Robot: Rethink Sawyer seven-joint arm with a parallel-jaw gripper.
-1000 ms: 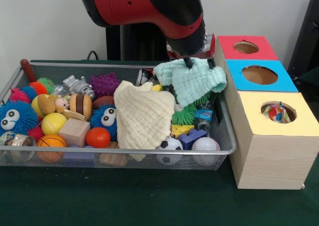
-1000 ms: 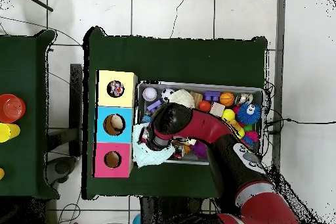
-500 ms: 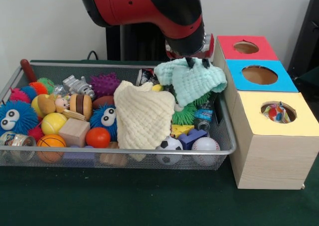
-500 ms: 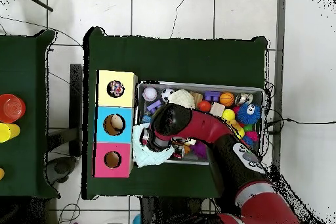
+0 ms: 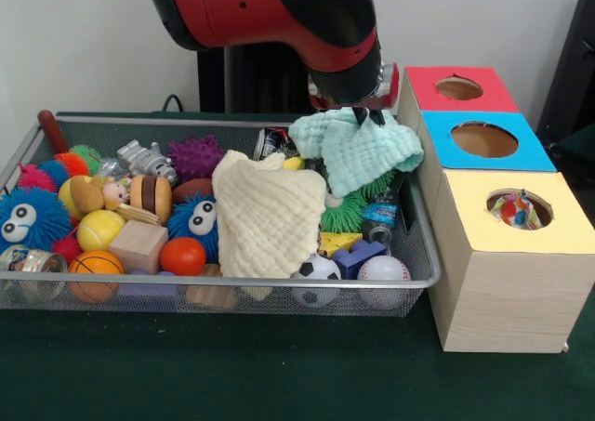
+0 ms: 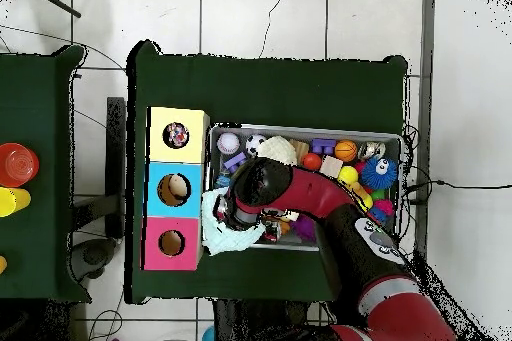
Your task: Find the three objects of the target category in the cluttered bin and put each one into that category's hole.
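The gripper [image 5: 367, 116] pinches the mint-green cloth [image 5: 358, 147] at the far right of the bin [image 5: 423, 254], while the cream cloth [image 5: 270, 212] lies among toys and the yellow box's hole [image 5: 518, 208] holds the confetti cloth [image 5: 517, 210].

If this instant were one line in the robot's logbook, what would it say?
gripper: on mint-green cloth, grip unclear | cream cloth: in bin | confetti cloth: in yellow-topped hole
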